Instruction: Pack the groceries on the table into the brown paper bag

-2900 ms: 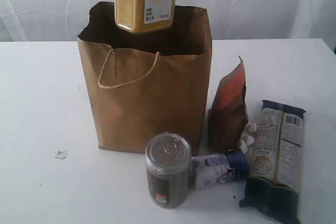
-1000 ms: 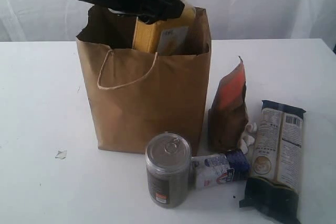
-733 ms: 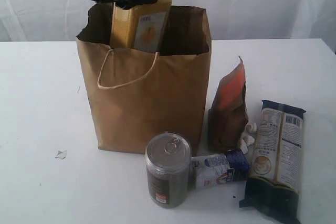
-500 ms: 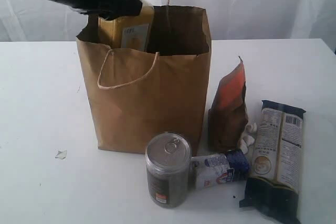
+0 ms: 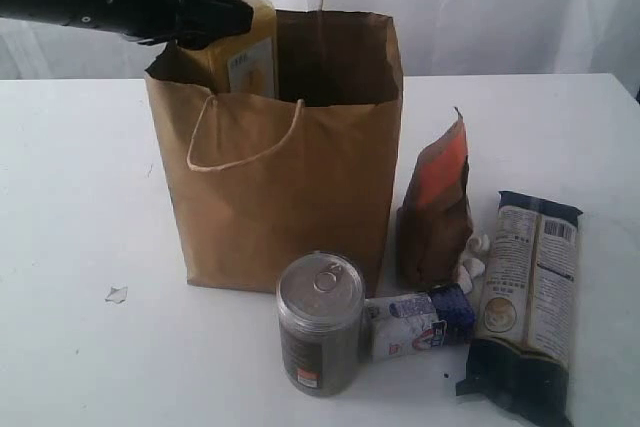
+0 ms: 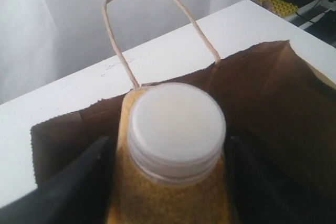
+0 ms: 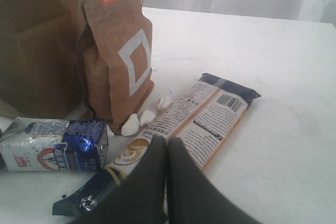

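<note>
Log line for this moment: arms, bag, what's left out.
left gripper shut on yellow-grain bottle, partly in brown paper bag | right gripper shut, empty | on table: can, white-blue packet, pouch, pasta packet

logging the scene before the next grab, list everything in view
paper bag: 1, brown, upright mid-table
bottle: 1, yellow, white cap, in bag mouth
can: 1, dark, before bag
packet: 1, white-blue, right of can
pouch: 1, brown-orange, right of bag
pasta packet: 1, dark-ended, far right
lumps: few, white, at pouch base
scrap: 1, whitish, table left
table: 1, white, under everything
left gripper: 1, black, shut on bottle
right gripper: 1, black, shut above pasta packet
</note>
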You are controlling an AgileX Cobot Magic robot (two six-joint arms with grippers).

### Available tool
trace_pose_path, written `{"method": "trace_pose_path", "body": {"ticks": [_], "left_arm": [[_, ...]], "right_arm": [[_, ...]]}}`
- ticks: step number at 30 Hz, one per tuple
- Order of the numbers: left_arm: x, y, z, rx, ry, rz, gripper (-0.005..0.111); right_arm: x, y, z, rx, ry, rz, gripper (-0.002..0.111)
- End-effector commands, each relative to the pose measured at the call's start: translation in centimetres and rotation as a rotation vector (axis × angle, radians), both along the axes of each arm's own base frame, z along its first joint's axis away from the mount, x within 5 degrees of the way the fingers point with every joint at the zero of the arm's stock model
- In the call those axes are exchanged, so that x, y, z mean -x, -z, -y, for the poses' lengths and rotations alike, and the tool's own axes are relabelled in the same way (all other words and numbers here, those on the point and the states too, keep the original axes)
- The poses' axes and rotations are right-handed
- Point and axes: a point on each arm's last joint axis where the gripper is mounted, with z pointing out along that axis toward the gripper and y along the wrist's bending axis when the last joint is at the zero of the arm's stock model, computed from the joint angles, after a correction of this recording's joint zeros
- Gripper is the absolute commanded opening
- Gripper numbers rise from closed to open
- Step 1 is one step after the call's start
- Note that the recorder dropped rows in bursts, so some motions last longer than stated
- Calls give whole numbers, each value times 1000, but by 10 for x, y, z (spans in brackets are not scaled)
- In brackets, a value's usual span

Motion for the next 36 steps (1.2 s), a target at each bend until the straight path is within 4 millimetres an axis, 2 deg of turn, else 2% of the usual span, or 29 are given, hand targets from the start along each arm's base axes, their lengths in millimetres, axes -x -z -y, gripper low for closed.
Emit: {"method": "trace_pose_path", "body": {"ticks": [1,7,17,29,36], "left_arm": [[11,-7,-4,-20,29,24,0],[21,-17,-5,17,53,15,0],[42,-30,13,35,121,97,0],[43,-35,18,91,108,97,0],[62,-34,39,59,250,123,0]], "right_arm": [[0,1,0,8,-1,6,0],[0,1,0,8,-1,6,0],[0,1,0,8,-1,6,0],[0,1,0,8,-1,6,0],[0,1,0,8,-1,6,0]]}}
